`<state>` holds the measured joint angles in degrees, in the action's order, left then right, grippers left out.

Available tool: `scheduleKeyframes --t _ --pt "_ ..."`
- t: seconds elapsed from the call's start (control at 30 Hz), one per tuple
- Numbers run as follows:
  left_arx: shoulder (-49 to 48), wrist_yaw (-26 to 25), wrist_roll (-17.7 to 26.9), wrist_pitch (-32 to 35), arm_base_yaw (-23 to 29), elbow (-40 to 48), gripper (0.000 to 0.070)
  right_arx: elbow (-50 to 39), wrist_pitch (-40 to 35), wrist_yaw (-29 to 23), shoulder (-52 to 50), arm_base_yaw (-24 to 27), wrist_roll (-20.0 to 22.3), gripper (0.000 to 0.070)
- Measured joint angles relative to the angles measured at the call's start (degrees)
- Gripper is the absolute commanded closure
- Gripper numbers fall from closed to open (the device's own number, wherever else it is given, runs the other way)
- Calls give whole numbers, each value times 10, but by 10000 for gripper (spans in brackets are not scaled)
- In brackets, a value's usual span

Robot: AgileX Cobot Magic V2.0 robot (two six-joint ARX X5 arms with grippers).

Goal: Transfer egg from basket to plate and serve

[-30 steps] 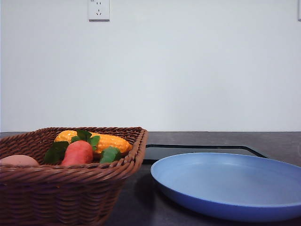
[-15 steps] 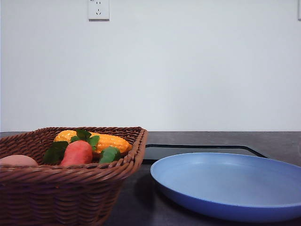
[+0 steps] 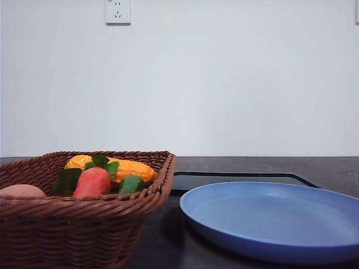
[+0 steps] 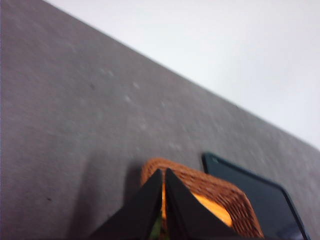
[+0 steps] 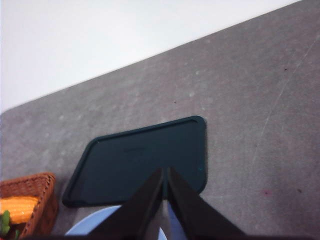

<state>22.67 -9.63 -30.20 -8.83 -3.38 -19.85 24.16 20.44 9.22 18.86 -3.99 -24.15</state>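
In the front view, the egg (image 3: 21,191) lies at the lower left of the frame inside the basket (image 3: 84,224), beside a carrot (image 3: 92,181) and a corn cob (image 3: 126,168). Right of the basket, the blue plate (image 3: 275,221) sits on the desk (image 3: 252,166) before a black tray (image 3: 235,179). The left tool (image 4: 163,175) and right tool (image 5: 164,175) each appear closed, tips nearly touching, though both wrist views are blurred.

You'll find no readable text, labels, brands or numbers here; the wall socket (image 3: 118,11) at eleven o'clock bears only plug holes, nothing legible.
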Motion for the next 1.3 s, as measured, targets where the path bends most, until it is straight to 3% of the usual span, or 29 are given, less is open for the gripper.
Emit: scheduleKeyframes --t 0.17,0.47,0.57,0.63,0.73,0.83,1.3 --pt "99 -53 43 -70 -5 -88 700 57 68 29 85 0 32 700" --pt "261 -134 144 -236 -54 -226 700 93 140 141 223 0 68 700" --pt "286 -135 161 -248 -73 -237 696 93 162 173 264 0 77 679" --pt "295 -138 166 -251 -84 -237 668 93 176 178 291 0 84 593" --pt "297 -140 171 -253 -98 -237 523 93 185 178 326 0 90 449" --pt "297 -142 172 -253 -105 -237 372 93 185 178 358 0 92 439" --pt "297 -142 171 -265 -114 -237 358 93 101 186 515 0 100 458"
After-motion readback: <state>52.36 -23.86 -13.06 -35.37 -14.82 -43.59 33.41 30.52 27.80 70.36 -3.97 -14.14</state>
